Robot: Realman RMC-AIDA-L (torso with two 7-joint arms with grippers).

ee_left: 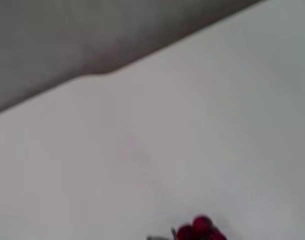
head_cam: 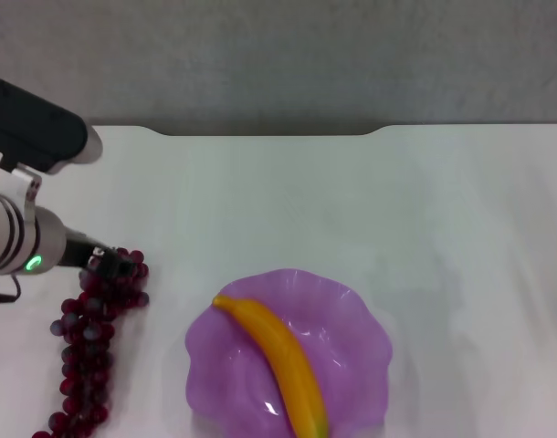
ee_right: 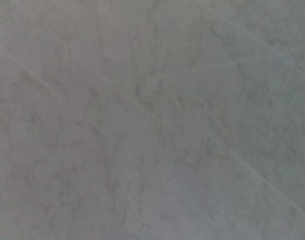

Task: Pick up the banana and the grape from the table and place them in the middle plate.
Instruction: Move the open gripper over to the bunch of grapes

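The banana (head_cam: 280, 362) lies slantwise in the middle plate (head_cam: 356, 315), a purple dish with a wavy rim near the front of the table (head_cam: 352, 201). The grape (head_cam: 87, 351) is a long dark red bunch lying on the table left of the plate. My left gripper (head_cam: 108, 264) reaches in from the left and hovers above the far end of the bunch, over its top grapes. A few of these grapes (ee_left: 200, 231) show at the edge of the left wrist view. My right gripper is out of view.
The table's far edge has a notch (head_cam: 269, 133) with a grey wall behind it. The right wrist view shows only a grey mottled surface (ee_right: 152, 120). Bare tabletop lies to the right of and behind the plate.
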